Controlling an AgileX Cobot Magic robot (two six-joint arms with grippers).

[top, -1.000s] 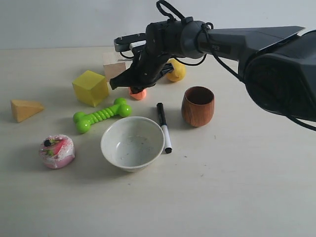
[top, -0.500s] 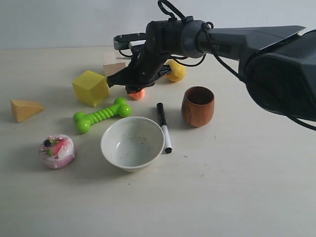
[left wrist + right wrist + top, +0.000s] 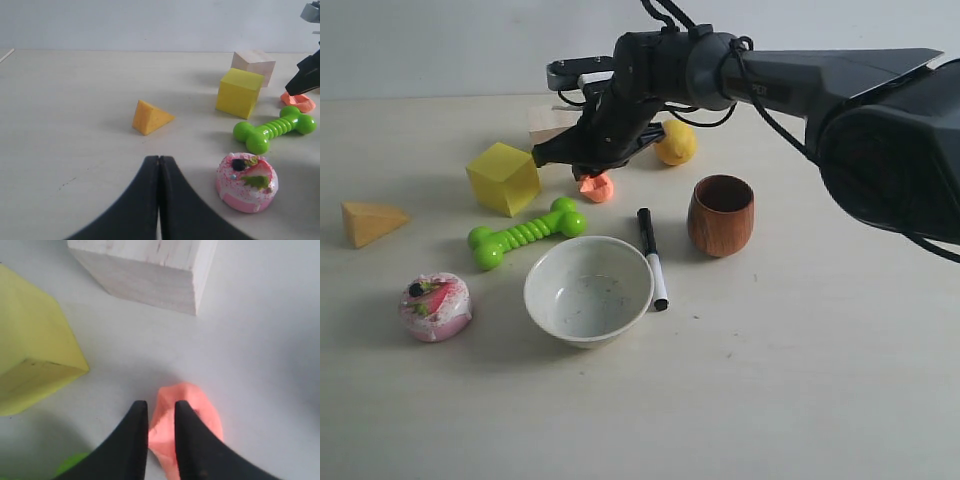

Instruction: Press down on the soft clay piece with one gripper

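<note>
The left claw (image 3: 159,161) only shows in its own wrist view. It's pressed fully together with nothing in it, and the pink-and-white lump (image 3: 247,181) sits on the table just past its tips.

In the wide shot the closest thing is the white bowl (image 3: 570,330) on the pale table (image 3: 800,400), so take that as the middle of the dial. The pink-and-white lump is out at its 9 o'clock, with red and green bits on top. A black-and-white marker (image 3: 652,258) lies just beside the bowl at 2 o'clock. Further out on the same bearing there's a brown wooden cup (image 3: 721,220), standing upright. A green bone toy (image 3: 527,232) sits between 10 and 11 o'clock, and an orange wedge (image 3: 372,222) is way out between 9 and 10.

Straight up at the bowl's 12 o'clock, a bit past the end of the bone toy, is the clay piece (image 3: 597,187). It's a small, lumpy salmon-orange blob lying on the table. From the clay, the yellow cube (image 3: 504,177) is at 9 o'clock. A pale wooden block (image 3: 545,128) is further back at 11 o'clock, and the lemon (image 3: 676,143) is at 2 o'clock.

The right claw (image 3: 161,407) reaches in on a thick black arm (image 3: 820,80) and hangs right over the clay. Its fingers (image 3: 135,440) are slightly open with a small gap between them, and closing. Can't tell if the tips actually touch the clay.
</note>
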